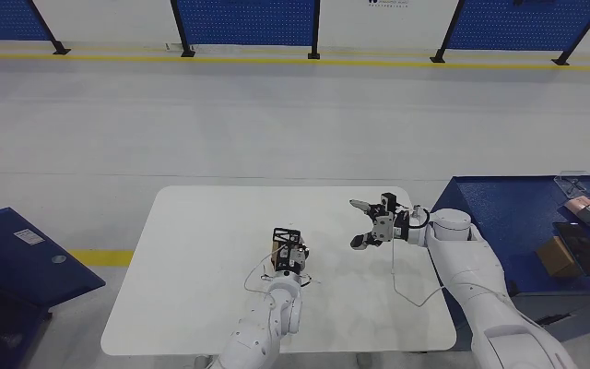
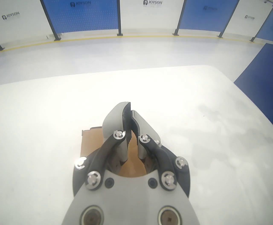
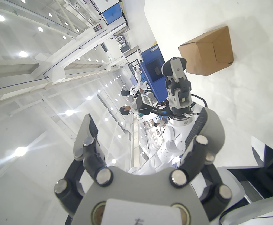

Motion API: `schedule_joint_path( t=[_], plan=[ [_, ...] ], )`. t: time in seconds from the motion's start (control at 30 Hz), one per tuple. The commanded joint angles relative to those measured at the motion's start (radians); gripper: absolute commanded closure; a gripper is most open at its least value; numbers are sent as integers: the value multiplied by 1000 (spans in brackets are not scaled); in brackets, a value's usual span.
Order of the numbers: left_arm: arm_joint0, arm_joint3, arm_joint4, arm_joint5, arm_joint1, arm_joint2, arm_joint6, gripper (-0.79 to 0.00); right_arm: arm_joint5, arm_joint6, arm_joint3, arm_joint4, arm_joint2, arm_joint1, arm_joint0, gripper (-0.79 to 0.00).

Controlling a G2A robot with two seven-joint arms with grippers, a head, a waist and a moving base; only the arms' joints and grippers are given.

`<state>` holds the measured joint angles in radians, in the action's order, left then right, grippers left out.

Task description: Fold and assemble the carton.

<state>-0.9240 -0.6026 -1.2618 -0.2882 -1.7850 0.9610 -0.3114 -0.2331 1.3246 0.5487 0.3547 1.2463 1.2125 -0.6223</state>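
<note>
- Since the brown carton (image 3: 204,53) stands on the white table (image 1: 203,277) already box-shaped, with flaps folded across one face, the step in hand is probably pressing or tucking the last flaps.
- Left gripper (image 2: 129,111) sits just over the carton, fingers all but closed, gripping nothing.
- Right gripper (image 1: 362,224) hangs well apart, fingers spread wide, empty; next it likely must come across to steady the carton.
- Logo print marks the wall panels (image 2: 152,12); the carton's visible faces are plain.
</note>
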Motion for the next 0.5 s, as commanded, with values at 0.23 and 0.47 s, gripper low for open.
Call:
schedule_joint_path(
  t=[0.23, 0.47],
  plan=[
    [9, -9, -11, -3, 14, 30, 49, 0, 0, 0, 0, 0, 0, 0, 0, -785],
    [-223, -360, -134, 13, 78, 112, -199, 0, 0, 0, 0, 0, 0, 0, 0, -785]
  ],
)
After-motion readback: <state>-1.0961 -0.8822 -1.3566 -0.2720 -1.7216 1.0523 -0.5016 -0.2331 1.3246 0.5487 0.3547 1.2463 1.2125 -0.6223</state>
